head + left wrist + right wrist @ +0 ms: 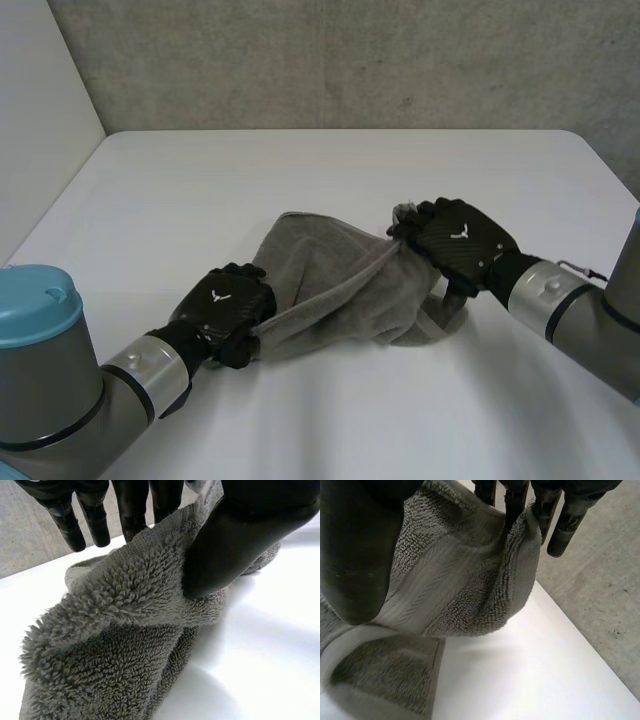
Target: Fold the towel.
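Bare grey concrete wall [350, 60] backs a white desk [330, 170], and the grey towel [330, 285] sits toward the near middle of it, between the two arms. It is bunched rather than spread: one hemmed edge runs taut between the hands while the rest sags in loose creases onto the desk. The left hand [225, 305] is grasping the near left end of that edge; its wrist view has the thumb [235, 545] pressing the pile against the fingers [95, 515] behind the cloth. The right hand [460, 240] is open at the far right end, thumb [355, 555] on one face and fingers [565, 520] on the other, with that end raised off the surface and a doubled flap lying beneath it. As a judgement, the fold is under way but far from done: only the left end is secured, and no flat, squared layer shows anywhere. What seems left is to draw the cloth out smooth, lay one half over the other with edges matched, and let go
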Robot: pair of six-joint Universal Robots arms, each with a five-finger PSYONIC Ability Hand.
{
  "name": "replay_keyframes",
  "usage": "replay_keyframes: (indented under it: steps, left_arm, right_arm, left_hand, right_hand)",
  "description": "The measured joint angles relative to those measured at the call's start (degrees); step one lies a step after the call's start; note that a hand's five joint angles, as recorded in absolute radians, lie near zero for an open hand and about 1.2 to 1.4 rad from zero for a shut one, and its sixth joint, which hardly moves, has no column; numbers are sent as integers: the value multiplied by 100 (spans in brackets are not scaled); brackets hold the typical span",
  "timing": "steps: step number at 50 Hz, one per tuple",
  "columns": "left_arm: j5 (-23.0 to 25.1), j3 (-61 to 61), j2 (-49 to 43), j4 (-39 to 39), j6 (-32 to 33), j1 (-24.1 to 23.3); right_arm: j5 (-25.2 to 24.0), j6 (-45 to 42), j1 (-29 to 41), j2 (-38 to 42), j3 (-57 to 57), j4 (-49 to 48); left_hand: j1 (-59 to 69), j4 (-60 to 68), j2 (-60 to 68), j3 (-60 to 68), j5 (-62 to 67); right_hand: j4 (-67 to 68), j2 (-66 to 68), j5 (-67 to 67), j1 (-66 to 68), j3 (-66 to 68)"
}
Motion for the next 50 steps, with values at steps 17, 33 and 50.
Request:
replay_keyframes:
  steps: [17,33,50]
  left_arm:
    - [6,-4,-7,1,11,4]
    - [11,-10,-7,-1,27,10]
    - [12,-7,10,-10,30,9]
  right_arm:
    - [-130,650,77,1088,-2060,1578]
    - [-207,1032,172,1929,-3552,1815]
    - [-275,2365,239,1757,-3564,1046]
  left_hand:
    - [0,0,0,0,0]
    - [0,0,0,0,66]
    - [0,0,24,0,74]
  right_hand:
    - [0,-5,0,-45,0]
    - [0,-5,-1,-56,0]
    - [0,5870,6212,6222,0]
